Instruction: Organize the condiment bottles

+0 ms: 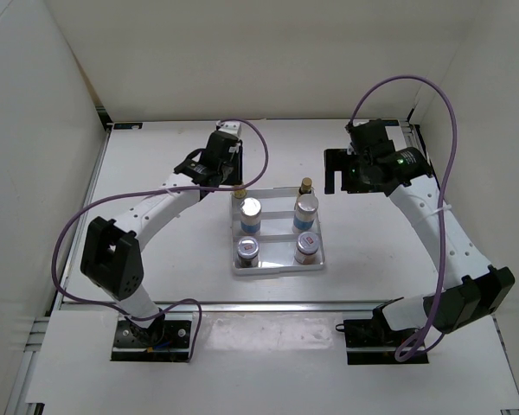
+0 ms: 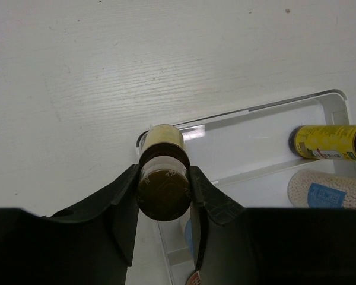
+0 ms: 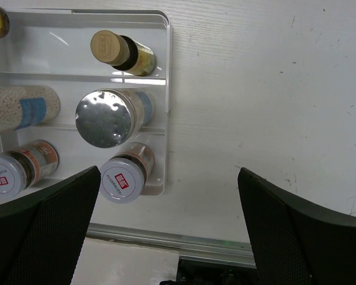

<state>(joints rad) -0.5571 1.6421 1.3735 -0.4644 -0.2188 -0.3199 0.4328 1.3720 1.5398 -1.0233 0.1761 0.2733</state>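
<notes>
My left gripper (image 2: 164,191) is shut on a slim yellow bottle (image 2: 162,178) with a tan cap, upright at the far left corner of the white tray (image 2: 267,107). From above, this bottle (image 1: 239,195) shows just under the left gripper (image 1: 233,185). A second yellow bottle (image 1: 305,184) stands in the far right compartment. Two silver-topped white cylinders (image 1: 251,213) (image 1: 305,208) fill the middle row. Two dark jars (image 1: 246,251) (image 1: 307,248) fill the near row. My right gripper (image 1: 333,173) hangs open and holds nothing, right of the tray; its view shows the jar (image 3: 123,178).
The tray (image 1: 277,267) lies mid-table between the two arms. Bare white tabletop surrounds it, with white walls on the left, right and back. A metal rail (image 3: 166,237) runs along the table edge below the right gripper (image 3: 169,172).
</notes>
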